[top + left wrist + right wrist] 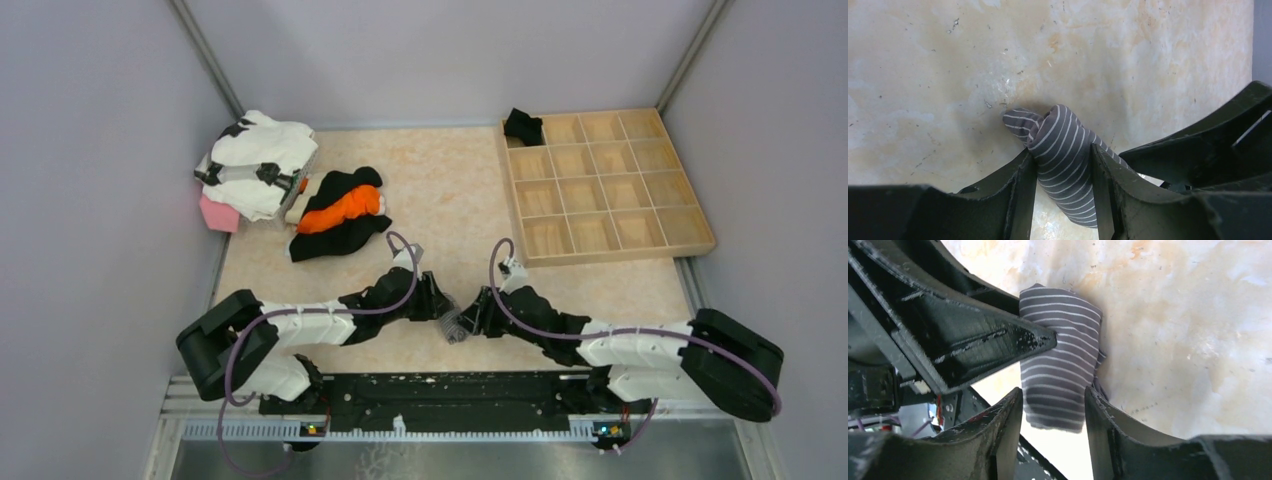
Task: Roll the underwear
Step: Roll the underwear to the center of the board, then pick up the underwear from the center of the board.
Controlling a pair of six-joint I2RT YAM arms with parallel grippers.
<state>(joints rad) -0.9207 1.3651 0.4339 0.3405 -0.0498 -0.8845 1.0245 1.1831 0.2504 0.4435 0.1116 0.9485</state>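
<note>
1. Grey with fine pale stripes, the striped underwear (1063, 160) lies as a tight, short roll on the beige table (450, 190). It sits at the near edge, midway between the two arm bases.
2. Both arms are folded low and reach inward toward each other, so their wrists almost meet over the roll.
3. The left gripper (445, 315) comes in from the left. In its wrist view its two dark fingers (1023, 180) press against both sides of the roll, clamped on it, and one rolled end pokes out past the fingertips onto the table.
4. The right gripper (1053, 394) comes in from the right. Its jaws stand partly apart with the other end of the cloth filling the gap between them. Whether they pinch it or only flank it I cannot tell.
5. In the right wrist view a finger of the left gripper lies across the upper part of the cloth, whose stripes run crosswise.
6. At the far right of the table a shallow wooden tray (690, 240) is divided into a grid of square compartments.
7. The black underwear (522, 125) sits bunched in the tray's far-left corner compartment, bulging a little over its rim.
8. At the far left lies a heap of black and orange cloth (340, 215). Beside it, against the wall, is a pile of white garments with black trim (255, 160), with a pink block (218, 212) at its near edge.
</note>
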